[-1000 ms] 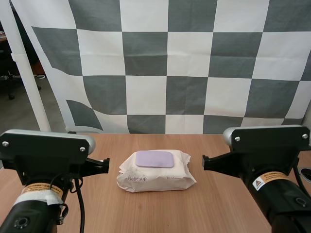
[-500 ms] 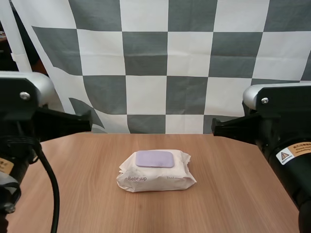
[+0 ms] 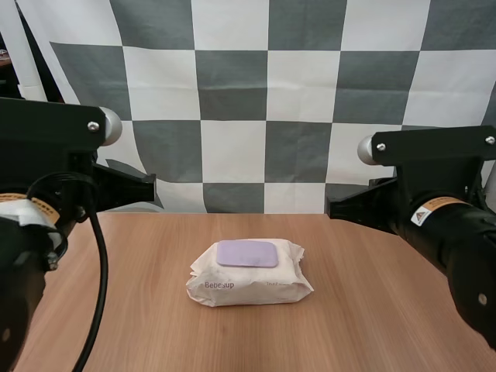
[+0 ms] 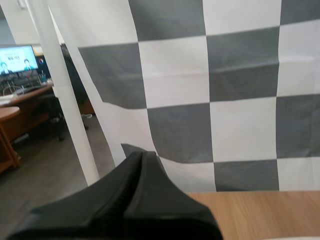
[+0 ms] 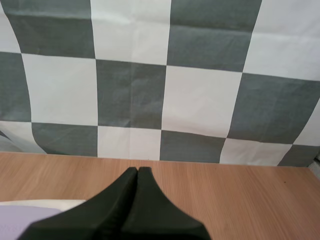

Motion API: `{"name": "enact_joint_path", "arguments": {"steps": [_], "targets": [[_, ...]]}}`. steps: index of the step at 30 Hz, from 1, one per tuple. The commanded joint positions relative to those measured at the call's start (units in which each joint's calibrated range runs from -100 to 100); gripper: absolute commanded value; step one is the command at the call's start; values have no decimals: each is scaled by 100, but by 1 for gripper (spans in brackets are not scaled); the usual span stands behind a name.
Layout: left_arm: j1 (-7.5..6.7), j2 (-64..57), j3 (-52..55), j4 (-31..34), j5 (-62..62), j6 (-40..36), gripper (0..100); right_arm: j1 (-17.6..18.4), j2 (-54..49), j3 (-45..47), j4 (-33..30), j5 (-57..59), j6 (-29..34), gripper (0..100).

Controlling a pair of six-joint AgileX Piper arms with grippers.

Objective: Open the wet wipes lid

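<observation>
A white wet wipes pack [image 3: 248, 273] lies flat in the middle of the wooden table [image 3: 372, 310], its lilac lid [image 3: 246, 253] down flat on top. My left gripper [image 3: 150, 188] hangs above the table to the pack's left, fingers together as one dark wedge [image 4: 143, 155]. To the pack's right, my right gripper [image 3: 330, 208] is also raised and shut on nothing [image 5: 137, 170]. In the right wrist view the pack's white edge [image 5: 45, 203] and lilac lid [image 5: 22, 220] lie just beside the shut fingers. Neither gripper touches the pack.
Bare wood surrounds the pack on all sides. A white post [image 4: 65, 95] stands beyond the table's far left edge.
Both arms have lifted a little higher above the table. The pack has not moved and its lid stays shut.
</observation>
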Motion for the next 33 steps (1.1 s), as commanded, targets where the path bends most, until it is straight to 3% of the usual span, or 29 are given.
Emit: {"name": "enact_joint_path", "arguments": {"steps": [1,6,10,13,25,27,29,30,31,32,33], "targets": [[5,1275,-1,7,150,193,0,-3,688,-322,-1,496,-94,0],[5,2121,-1,-272,-54,1103,0,42,1409,-987,516,1451,-1528,0],[5,2552,-1,-887,-498,1854,0,42,1825,-1317,1036,2086,-2222,0],[5,2878,-1,-1126,-810,2261,0,42,1969,-1326,1038,2105,-2356,0],[5,4681,-1,-1095,-1999,3251,1,42,2262,-1343,957,2181,-2794,0],[5,4868,-1,-1095,-2057,3406,10,42,2262,-1343,969,2181,-2844,0],[5,5019,-1,-1095,-2077,3431,29,42,2262,-1343,979,2181,-2951,0],[5,5064,-1,-1095,-2141,3431,45,42,2262,-1343,979,2181,-3002,0],[5,5107,-1,-1095,-2202,3433,65,42,2262,-1343,979,2181,-3051,8],[5,5162,-1,-1095,-2264,3442,88,42,2262,-1343,979,2181,-3155,22],[5,5193,-1,-1095,-2297,3452,100,42,2262,-1343,979,2200,-3262,41]]}}
